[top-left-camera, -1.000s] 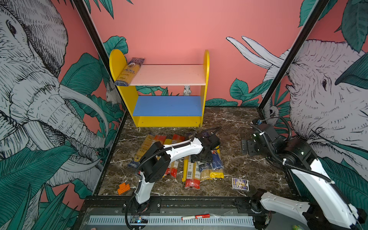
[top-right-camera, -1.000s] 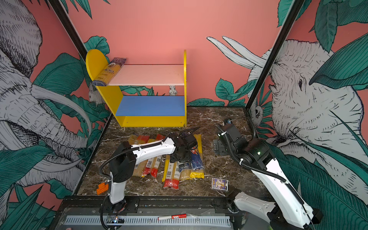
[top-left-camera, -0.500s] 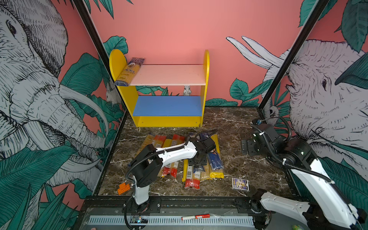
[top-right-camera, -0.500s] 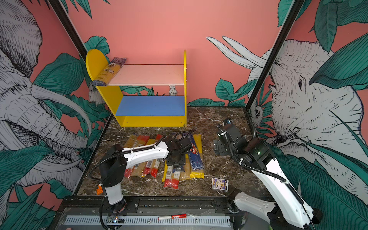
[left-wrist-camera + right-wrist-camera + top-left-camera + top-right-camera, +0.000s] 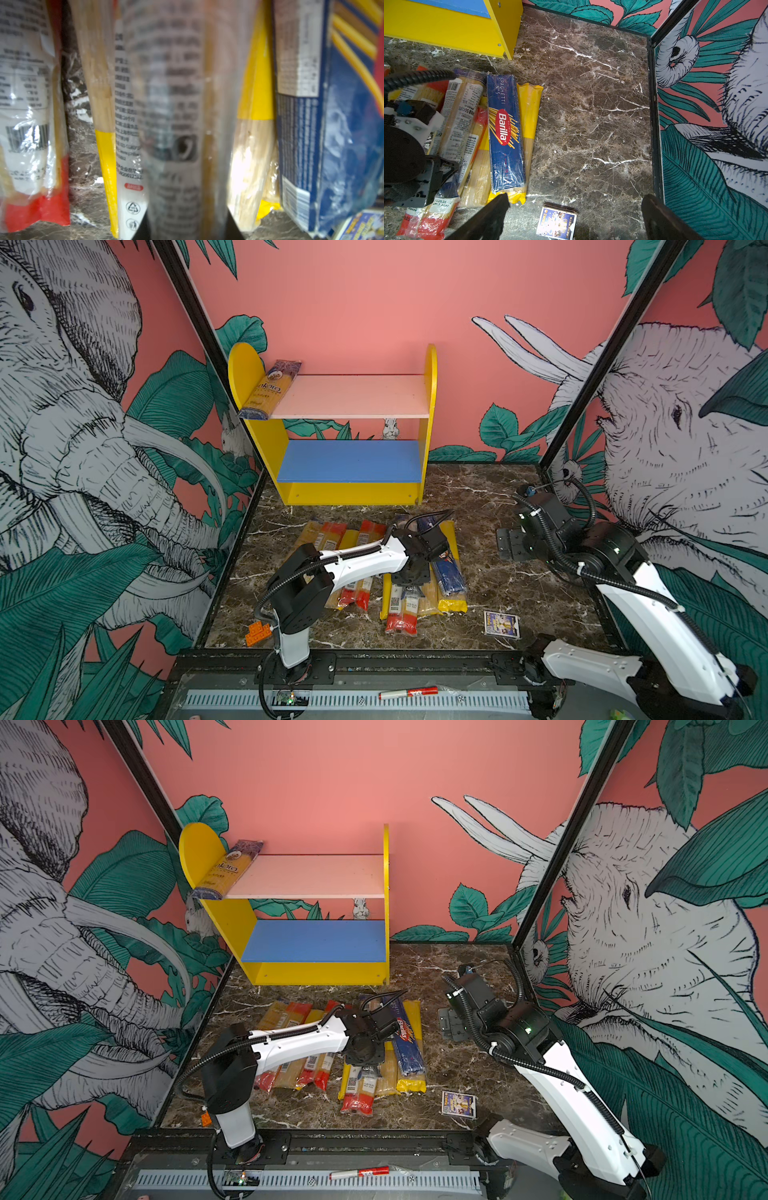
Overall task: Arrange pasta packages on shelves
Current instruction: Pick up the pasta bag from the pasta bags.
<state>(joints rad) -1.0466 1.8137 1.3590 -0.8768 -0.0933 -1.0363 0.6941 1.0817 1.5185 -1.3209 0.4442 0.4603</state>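
The yellow shelves [image 5: 349, 494] [image 5: 316, 974] stand at the back with a pink upper board [image 5: 353, 396] and a blue lower board [image 5: 349, 462]. One Ankara packet [image 5: 272, 389] leans at the upper board's left end. Several pasta packages lie in a pile on the marble floor, among them a blue Barilla one [image 5: 446, 572] [image 5: 505, 133]. My left gripper [image 5: 411, 576] [image 5: 187, 224] is down on the pile, shut on a clear, white-labelled packet [image 5: 172, 104]. To the right of the pile, my right gripper [image 5: 513, 545] [image 5: 575, 204] hangs open and empty.
A small card box [image 5: 501, 624] [image 5: 556, 223] lies on the floor right of the pile. An orange block [image 5: 257, 632] sits at the front left corner. A red marker [image 5: 409, 693] rests on the front rail. Painted walls close in both sides.
My left gripper shifted a little on the pile, and its jaws closed on the clear packet. The right arm has not moved.
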